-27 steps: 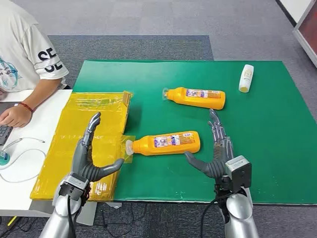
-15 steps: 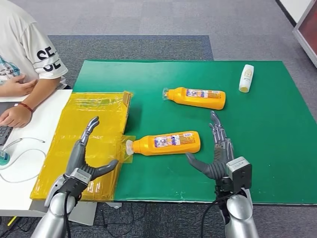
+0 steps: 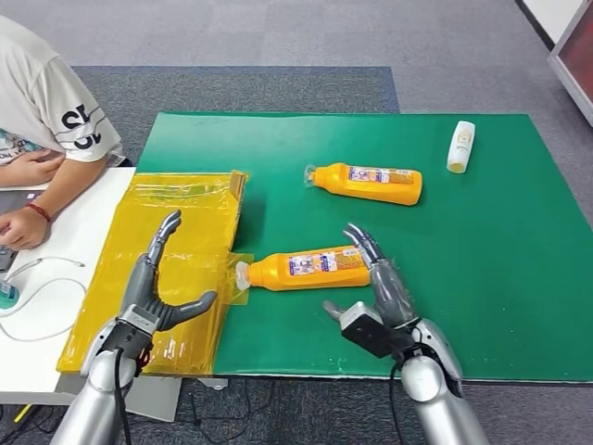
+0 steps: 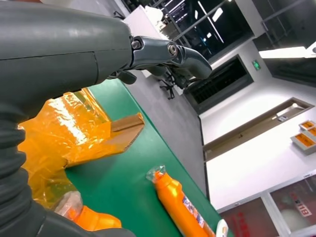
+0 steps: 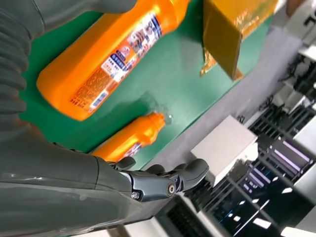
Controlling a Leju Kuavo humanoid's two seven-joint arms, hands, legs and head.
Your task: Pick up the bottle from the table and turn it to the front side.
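Note:
An orange bottle (image 3: 308, 267) (image 5: 108, 59) lies on its side on the green mat (image 3: 489, 260), its clear cap pointing left toward the yellow bag. My right hand (image 3: 374, 289) (image 5: 74, 187) is at the bottle's base end, fingers spread over that end and thumb below it toward the front edge. It holds nothing. My left hand (image 3: 150, 287) (image 4: 56, 54) hovers open above the yellow bag (image 3: 168, 250), left of the bottle's cap. A second orange bottle (image 3: 367, 183) (image 4: 178, 207) (image 5: 130, 138) lies farther back on the mat.
A small white bottle (image 3: 460, 146) lies at the mat's far right. A person (image 3: 42, 102) in a white shirt sits at the left with hands on a white table (image 3: 77, 232), where cables lie. The mat's front edge runs just before my hands.
My right hand has swung left and turned, its fingers now over the near bottle's base end. My left hand has drifted slightly left. The person's arms have shifted.

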